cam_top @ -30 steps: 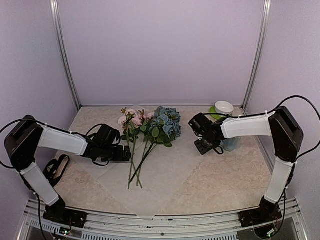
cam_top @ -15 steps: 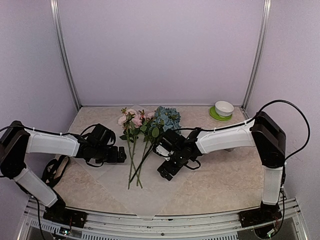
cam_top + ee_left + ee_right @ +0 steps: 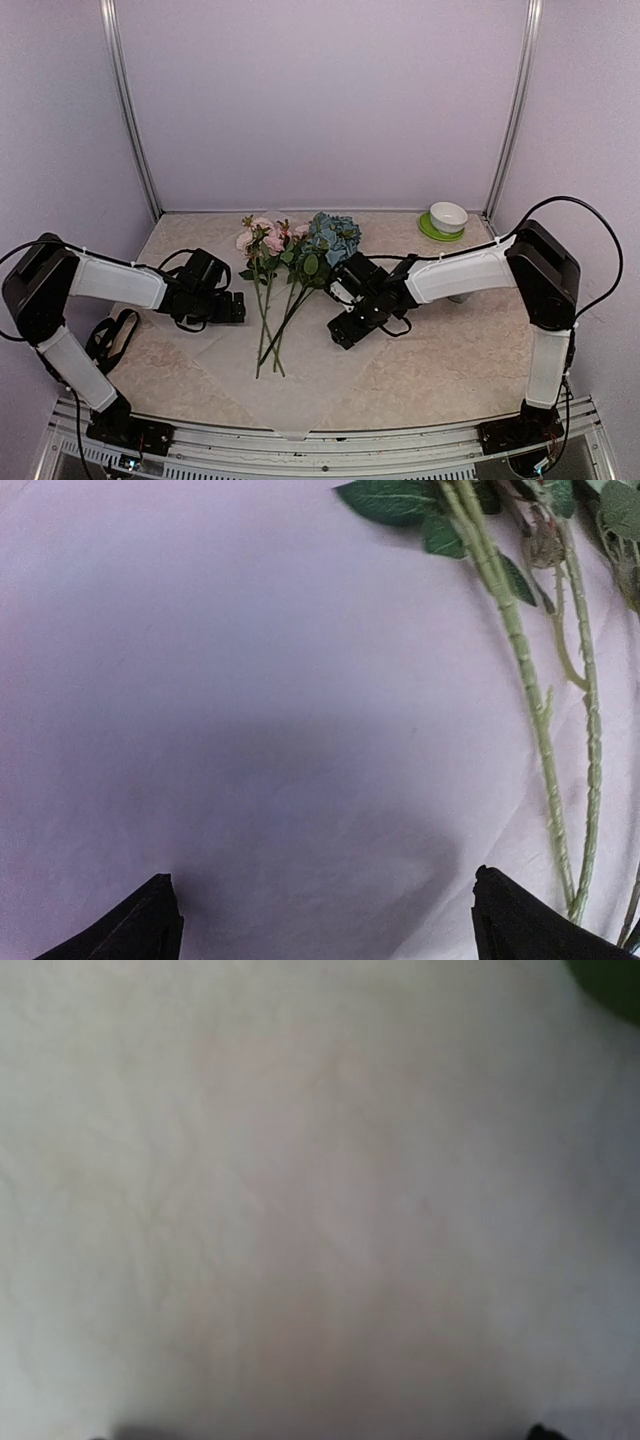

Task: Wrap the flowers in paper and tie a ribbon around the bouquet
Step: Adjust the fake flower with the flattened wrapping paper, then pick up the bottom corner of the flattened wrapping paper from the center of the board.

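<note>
Left gripper (image 3: 238, 308): hovering low over the paper (image 3: 300, 385), jaws spread wide, gripping nothing. Pointing at the flowers (image 3: 290, 265) from their left side, sitting just beside the stems, not touching them.

Left wrist view: showing the two dark fingertips (image 3: 140, 930) far apart at the bottom corners, with only frosted paper (image 3: 250, 730) between them. Also showing thin green stems (image 3: 545, 740) running down the right side, with leaves at the top.

Right gripper (image 3: 340, 335): reaching in from the right, hanging close above the paper just right of the stems, below the blue hydrangea head. Jaws standing wide, holding nothing.

Right wrist view: filling almost entirely with blurred white paper (image 3: 300, 1190), dark fingertips barely peeking in at the bottom corners.

Flowers: lying flat on the sheet between both grippers, heads toward the back wall, stems toward the near edge. Pink roses sitting left, hydrangea right. Paper lying spread flat, unwrapped.

Ribbon (image 3: 110, 335): lying in a loose black loop at the far left by the left arm, well apart from the flowers.

White bowl (image 3: 447, 215): resting on a green saucer at the back right.
</note>
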### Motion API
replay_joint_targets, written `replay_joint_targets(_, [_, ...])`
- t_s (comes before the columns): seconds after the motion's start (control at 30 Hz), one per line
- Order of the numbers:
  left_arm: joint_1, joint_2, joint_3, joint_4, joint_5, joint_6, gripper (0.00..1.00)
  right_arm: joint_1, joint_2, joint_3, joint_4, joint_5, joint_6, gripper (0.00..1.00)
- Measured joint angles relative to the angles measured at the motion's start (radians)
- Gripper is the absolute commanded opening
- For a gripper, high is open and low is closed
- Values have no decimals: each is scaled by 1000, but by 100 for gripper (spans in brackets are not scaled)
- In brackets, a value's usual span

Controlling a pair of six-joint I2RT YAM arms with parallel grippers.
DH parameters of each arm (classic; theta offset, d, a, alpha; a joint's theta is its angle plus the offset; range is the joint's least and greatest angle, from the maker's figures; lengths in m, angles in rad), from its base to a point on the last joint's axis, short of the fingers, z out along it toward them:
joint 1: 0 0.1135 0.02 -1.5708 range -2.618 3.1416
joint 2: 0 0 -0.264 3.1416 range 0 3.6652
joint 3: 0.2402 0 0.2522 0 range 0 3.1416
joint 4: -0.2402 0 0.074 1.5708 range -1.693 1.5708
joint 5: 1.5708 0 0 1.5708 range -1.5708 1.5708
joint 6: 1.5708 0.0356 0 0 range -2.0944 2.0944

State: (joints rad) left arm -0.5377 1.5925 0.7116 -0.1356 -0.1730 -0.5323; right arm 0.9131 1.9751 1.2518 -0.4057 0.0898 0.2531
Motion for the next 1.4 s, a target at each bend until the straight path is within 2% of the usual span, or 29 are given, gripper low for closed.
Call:
replay_joint_targets(0.33, [-145,192,159,122,-32,92,99,-4,-111,-197,139,38,78,87])
replay_joint_targets(0.53, [-164,236,212,136,10,126,99,-6,-158,-254,141,56,118,87])
replay_joint_targets(0.7, [-165,239,223,128,23,135,99,-8,-163,-240,101,52,130,87])
replay_joint_targets(0.83, [-150,203,218,60,39,135,99,-8,-167,-204,16,23,107,87])
replay_joint_targets(1.03, [-144,44,212,-72,7,143,99,38,-268,-174,-45,-16,3,87])
replay_joint_targets(1.2, [-167,-88,212,-121,-51,145,99,168,-365,-153,-12,-63,-133,85])
replay_joint_targets(1.4, [-237,-183,150,-168,-97,113,99,320,-386,-211,81,-153,-279,84])
